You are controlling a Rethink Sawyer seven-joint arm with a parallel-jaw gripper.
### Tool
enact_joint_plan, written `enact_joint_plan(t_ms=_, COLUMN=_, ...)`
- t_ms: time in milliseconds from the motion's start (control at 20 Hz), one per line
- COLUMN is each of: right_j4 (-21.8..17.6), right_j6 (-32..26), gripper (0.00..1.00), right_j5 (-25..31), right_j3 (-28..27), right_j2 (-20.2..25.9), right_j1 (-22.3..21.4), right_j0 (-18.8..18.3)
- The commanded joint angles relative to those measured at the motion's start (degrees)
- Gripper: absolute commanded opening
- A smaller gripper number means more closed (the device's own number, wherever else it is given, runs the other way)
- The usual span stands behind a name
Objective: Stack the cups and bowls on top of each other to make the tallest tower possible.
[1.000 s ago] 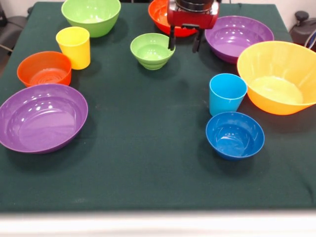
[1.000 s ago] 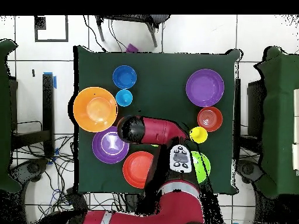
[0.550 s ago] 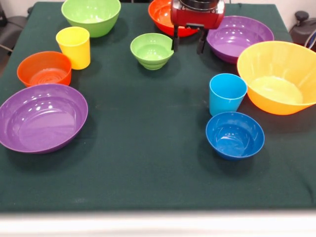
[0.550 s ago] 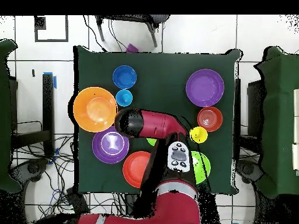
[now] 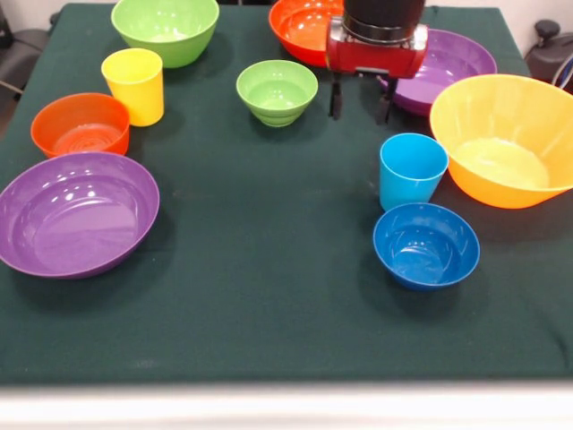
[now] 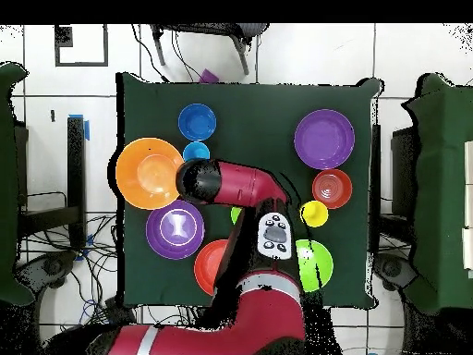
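My gripper (image 5: pixel 361 112) hangs open and empty above the cloth, just behind the light blue cup (image 5: pixel 413 170) and to the right of the small green bowl (image 5: pixel 277 91). The big orange bowl (image 5: pixel 506 139) sits upright at the right, with the small dark blue bowl (image 5: pixel 425 244) in front of the blue cup. One purple bowl (image 5: pixel 457 55) and a red-orange bowl (image 5: pixel 300 25) lie behind the gripper. The yellow cup (image 5: pixel 134 85), another red-orange bowl (image 5: pixel 81 125), a purple bowl (image 5: pixel 76 210) and a large green bowl (image 5: pixel 166 27) are at the left. Each stands alone.
From overhead, the red arm (image 6: pixel 236 185) reaches across the green table (image 6: pixel 259 111), its end over the light blue cup (image 6: pixel 195 149) beside the orange bowl (image 6: pixel 148 173). It covers most of the small green bowl. Chairs and cables surround the table.
The gripper has moved rightward and nearer in the front view, away from the small green bowl and toward the light blue cup. It stays open. No cup or bowl has moved.
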Motion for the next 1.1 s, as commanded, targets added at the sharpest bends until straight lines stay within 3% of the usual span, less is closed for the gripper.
enact_joint_plan(t_ms=50, right_j4=3.0, right_j6=12.1, gripper=1.0, right_j5=2.1, right_j3=-4.9, right_j2=2.6, right_j1=4.5, right_j0=2.7)
enact_joint_plan(t_ms=350, right_j4=3.9, right_j6=13.4, gripper=1.0, right_j5=3.9, right_j3=-6.3, right_j2=1.9, right_j1=5.0, right_j0=4.1)
enact_joint_plan(t_ms=850, right_j4=4.3, right_j6=13.2, gripper=1.0, right_j5=-2.2, right_j3=-6.3, right_j2=3.4, right_j1=8.1, right_j0=3.1)
enact_joint_plan(t_ms=1100, right_j4=4.1, right_j6=12.8, gripper=1.0, right_j5=-1.2, right_j3=-6.7, right_j2=2.9, right_j1=7.9, right_j0=3.1)
